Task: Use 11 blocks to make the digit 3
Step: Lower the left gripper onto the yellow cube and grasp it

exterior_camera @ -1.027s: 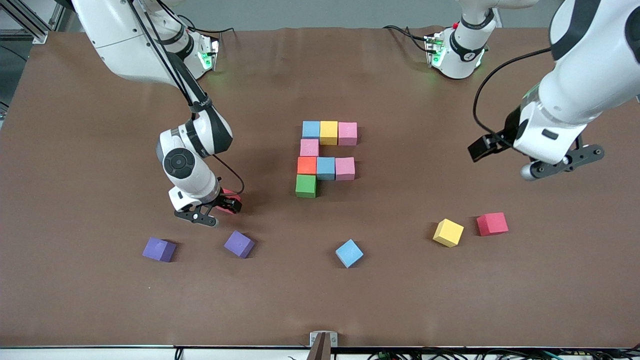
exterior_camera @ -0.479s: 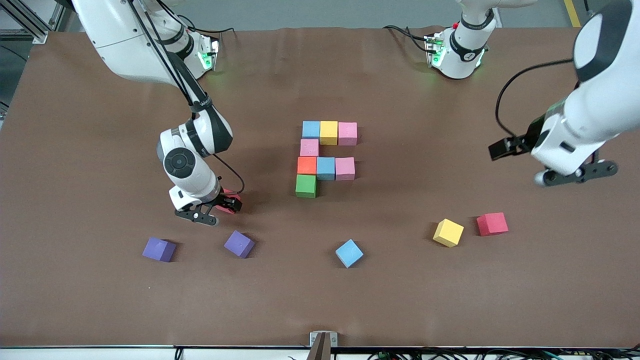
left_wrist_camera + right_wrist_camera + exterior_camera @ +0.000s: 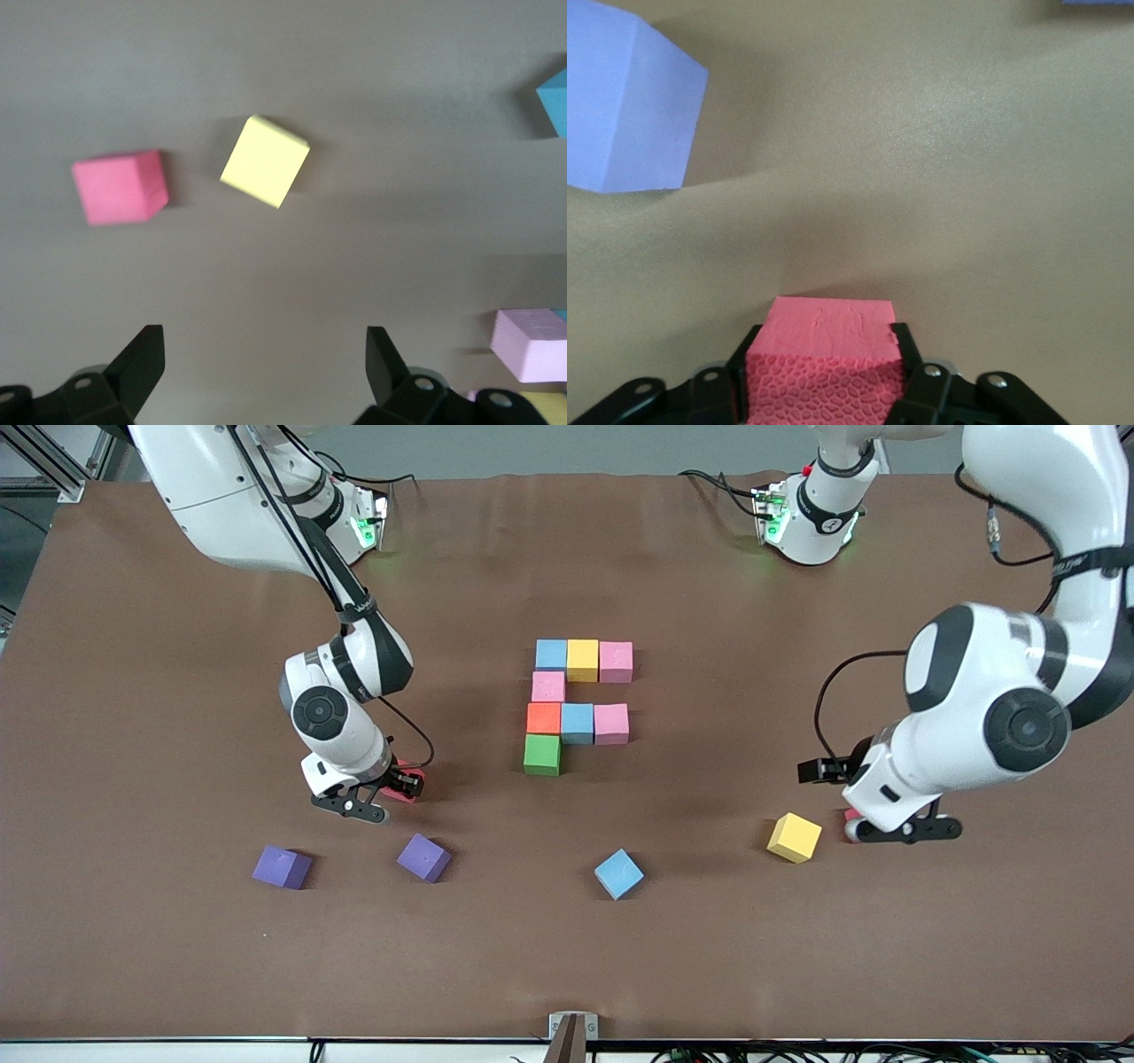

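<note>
while right fingers [image 3: 824, 390] clench red block [image 3: 828, 341] at table | left fingers [image 3: 266, 372] spread, held high over the table

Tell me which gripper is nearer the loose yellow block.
Left. The left gripper hangs high over the table on the yellow block's side, toward the left arm's end. The right gripper grips a red block near the purple ones.

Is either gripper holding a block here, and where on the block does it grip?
The right gripper clamps a red block by two opposite side faces, low at the table. The left gripper is open over the table, holding nothing.
</note>
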Robot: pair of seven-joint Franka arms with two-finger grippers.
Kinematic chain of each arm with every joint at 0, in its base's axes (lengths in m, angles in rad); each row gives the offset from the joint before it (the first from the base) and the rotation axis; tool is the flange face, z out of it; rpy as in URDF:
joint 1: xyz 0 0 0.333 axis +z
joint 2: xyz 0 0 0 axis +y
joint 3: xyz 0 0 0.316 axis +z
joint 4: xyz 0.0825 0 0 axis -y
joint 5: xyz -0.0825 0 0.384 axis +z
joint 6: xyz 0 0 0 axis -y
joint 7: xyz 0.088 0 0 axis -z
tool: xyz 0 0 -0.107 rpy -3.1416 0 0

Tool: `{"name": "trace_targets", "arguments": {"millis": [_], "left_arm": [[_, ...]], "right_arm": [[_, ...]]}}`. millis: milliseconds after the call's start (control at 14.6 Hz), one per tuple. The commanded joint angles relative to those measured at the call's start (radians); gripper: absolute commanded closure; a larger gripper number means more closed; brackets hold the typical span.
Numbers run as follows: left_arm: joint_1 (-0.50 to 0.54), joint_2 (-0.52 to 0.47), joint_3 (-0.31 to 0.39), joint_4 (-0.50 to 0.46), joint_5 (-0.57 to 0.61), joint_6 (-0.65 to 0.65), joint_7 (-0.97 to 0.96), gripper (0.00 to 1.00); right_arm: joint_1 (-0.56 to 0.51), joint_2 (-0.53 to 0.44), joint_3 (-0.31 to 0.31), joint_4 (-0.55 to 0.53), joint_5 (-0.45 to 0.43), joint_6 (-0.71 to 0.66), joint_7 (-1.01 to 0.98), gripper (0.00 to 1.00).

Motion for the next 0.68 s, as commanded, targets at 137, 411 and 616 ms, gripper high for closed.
{"name": "trace_targets", "arguments": {"millis": [137, 411, 616], "left_arm": [[0.008, 0.095, -0.004, 0.02, 0.021, 0.143, 0.249, 0.0], [0.021, 0.158, 0.005, 0.023, 0.096, 0.223, 0.439, 0.0], [0.04, 0.182, 0.005, 0.024, 0.112, 0.26, 0.478, 0.0]], "right_arm": [[0.009, -0.041, 0.021, 0.003, -0.022, -0.04, 0.003, 0.99], [0.085, -0.03, 0.022, 0.124, -0.02, -0.124, -0.002, 1.0], [0.136, 0.016, 0.022, 0.241, -0.011, -0.202, -0.032, 1.0]]}}
